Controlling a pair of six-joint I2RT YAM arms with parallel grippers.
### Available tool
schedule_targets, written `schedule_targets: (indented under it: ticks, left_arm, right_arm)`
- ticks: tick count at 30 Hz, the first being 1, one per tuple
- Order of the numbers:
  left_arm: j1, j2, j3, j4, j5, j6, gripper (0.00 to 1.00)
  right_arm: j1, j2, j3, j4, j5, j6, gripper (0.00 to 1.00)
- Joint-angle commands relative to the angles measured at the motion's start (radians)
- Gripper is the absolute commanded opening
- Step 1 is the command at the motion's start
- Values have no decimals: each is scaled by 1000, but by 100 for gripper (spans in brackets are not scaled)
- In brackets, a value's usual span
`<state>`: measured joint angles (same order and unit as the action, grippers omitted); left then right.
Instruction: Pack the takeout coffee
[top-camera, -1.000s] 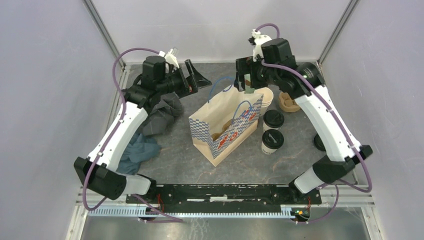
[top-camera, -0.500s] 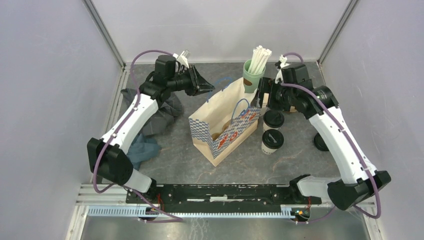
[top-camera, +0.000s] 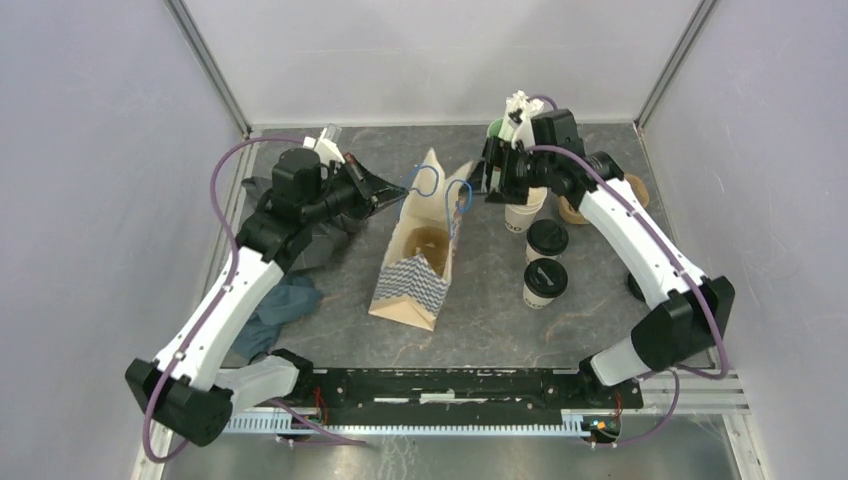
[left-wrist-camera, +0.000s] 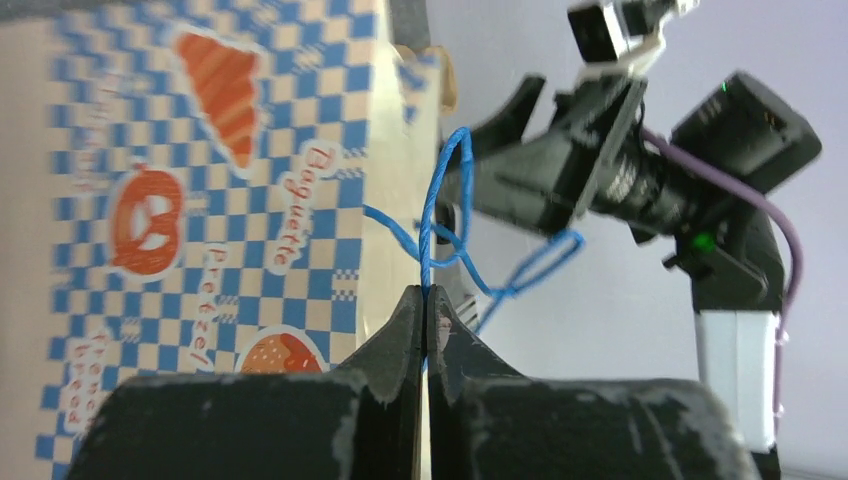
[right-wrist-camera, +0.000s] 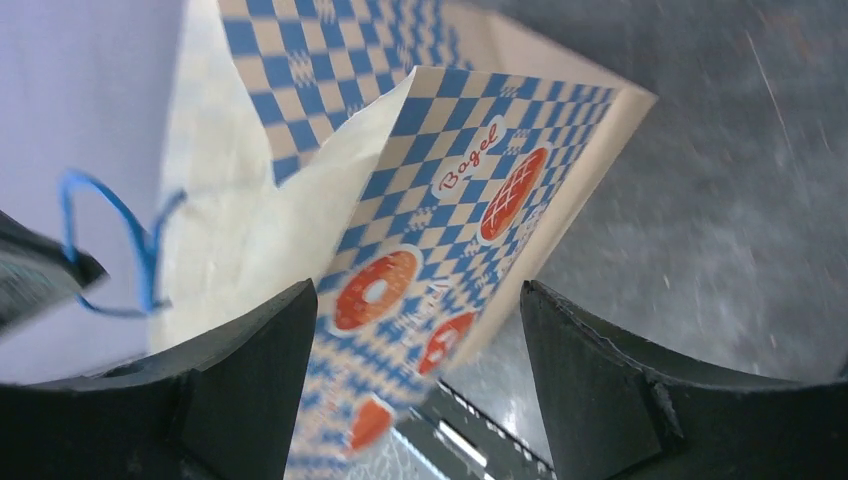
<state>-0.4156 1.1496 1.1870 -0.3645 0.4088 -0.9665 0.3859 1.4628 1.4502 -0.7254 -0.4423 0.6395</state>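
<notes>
Left gripper (left-wrist-camera: 425, 300) pinched fully on blue cord handle (left-wrist-camera: 441, 195) of paper bag (top-camera: 408, 282), likely to hold mouth open; right gripper (right-wrist-camera: 415, 305) spread wide, empty, bag's other side just ahead; coffee cups (top-camera: 545, 279) on table base-side of it, not yet bagged.

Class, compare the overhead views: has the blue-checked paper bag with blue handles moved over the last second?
Yes. The blue-checked paper bag has swung left and turned, leaving a wider gap to the near black-lidded white paper cup, which stayed put.
</notes>
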Motion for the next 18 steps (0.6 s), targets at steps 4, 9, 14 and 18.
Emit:
schedule_targets:
  ticks: [4,9,14,18]
  left_arm:
    - [-28,-121,-40,-59,-185,-105,10]
    - [-28,-146,-26,-120,-248,-64,34]
    - [-28,-127,89,-295,-361,50,51]
    - [-28,-125,123,-339,-390,99,60]
  right_arm:
    - [4,120,278,-74,-83,-174,87]
    - [5,39,325,-211,-1,-311,98]
    - [13,-23,349,-269,6,-304,98]
    - [118,-92,215,-97,-50,-209,98]
